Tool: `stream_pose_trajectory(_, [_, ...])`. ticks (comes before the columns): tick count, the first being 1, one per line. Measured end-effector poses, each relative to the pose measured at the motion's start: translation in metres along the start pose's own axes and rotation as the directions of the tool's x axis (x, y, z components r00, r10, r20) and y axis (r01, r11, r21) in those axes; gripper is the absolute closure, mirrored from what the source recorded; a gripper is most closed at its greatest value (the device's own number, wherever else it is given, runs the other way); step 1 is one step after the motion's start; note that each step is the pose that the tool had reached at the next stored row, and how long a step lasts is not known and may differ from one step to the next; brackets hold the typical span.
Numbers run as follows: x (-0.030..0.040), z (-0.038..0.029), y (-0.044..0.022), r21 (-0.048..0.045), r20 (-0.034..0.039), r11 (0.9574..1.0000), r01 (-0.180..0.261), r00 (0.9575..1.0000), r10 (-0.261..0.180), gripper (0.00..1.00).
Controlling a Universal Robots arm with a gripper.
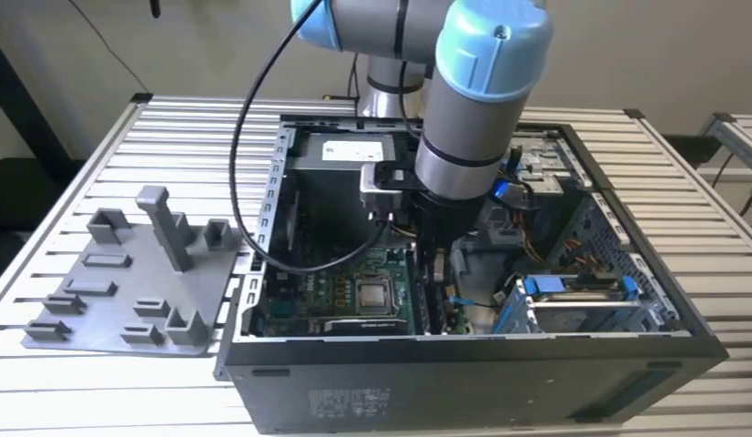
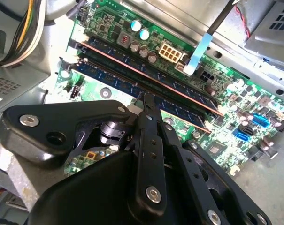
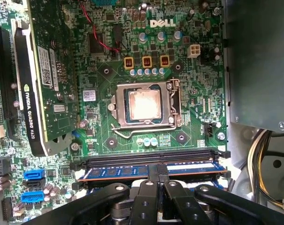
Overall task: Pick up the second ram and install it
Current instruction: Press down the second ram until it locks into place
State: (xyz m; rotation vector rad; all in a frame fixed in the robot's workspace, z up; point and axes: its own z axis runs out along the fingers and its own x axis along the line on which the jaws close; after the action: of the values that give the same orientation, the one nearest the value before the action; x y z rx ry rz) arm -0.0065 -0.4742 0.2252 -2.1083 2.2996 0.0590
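Note:
In the exterior view my gripper (image 1: 434, 273) reaches down into the open computer case (image 1: 473, 369), over the green motherboard (image 1: 340, 291). In the second wrist view the gripper (image 2: 145, 97) is shut, with its tips resting on the top edge of the second ram (image 2: 109, 78). This is a long dark stick standing upright in its slot. Another ram stick (image 2: 114, 57) stands in the slot just beyond it. In the first wrist view the gripper (image 3: 157, 171) meets the second ram (image 3: 118, 171) at mid-length, with a bare black slot (image 3: 146, 155) beside it.
The processor socket (image 3: 144, 105) lies close to the ram slots, and a graphics card (image 3: 43, 79) stands further off. A bundle of yellow and black cables (image 3: 268, 159) hangs by the case wall. On the slatted table, a grey fixture plate (image 1: 133, 282) sits at the exterior view's left.

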Motion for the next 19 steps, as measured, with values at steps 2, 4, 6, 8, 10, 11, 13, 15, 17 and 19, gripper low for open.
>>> stream_pose_trajectory(2, [0.0002, 0.0033, 0.0, -0.0002, -0.0009, 1.0, 0.0, 1.0, 0.0, 0.89])
stream_pose_trajectory(4, [0.0004, 0.0068, -0.0001, -0.0003, -0.0011, 1.0, 0.0, 1.0, 0.0, 0.89])
stream_pose_trajectory(6, [0.0003, 0.0076, -0.0001, -0.0002, -0.001, 1.0, 0.0, 1.0, 0.0, 0.89])
stream_pose_trajectory(8, [0.0001, 0.0063, -0.0001, -0.0003, -0.0005, 1.0, 0.0, 1.0, 0.0, 0.89])
stream_pose_trajectory(10, [-0.0001, 0.0038, 0.0, -0.0001, 0.0016, 1.0, 0.0, 1.0, 0.0, 0.89])
stream_pose_trajectory(11, [-0.0004, 0.0017, -0.0001, 0.0001, 0.0033, 1.0, 0.0, 1.0, 0.0, 0.89])
stream_pose_trajectory(13, [-0.0003, -0.0054, 0.0001, -0.0005, 0.0007, 1.0, 0.0, 1.0, 0.0, 0.89])
stream_pose_trajectory(15, [-0.0005, -0.0106, 0.0002, -0.0005, 0.0005, 1.0, 0.0, 1.0, 0.0, 0.89])
stream_pose_trajectory(17, [-0.0007, -0.0155, 0.0002, -0.0005, 0.0006, 1.0, 0.0, 1.0, 0.0, 0.89])
stream_pose_trajectory(19, [-0.001, -0.0219, 0.0003, -0.0005, 0.0006, 1.0, 0.0, 1.0, 0.0, 0.89])
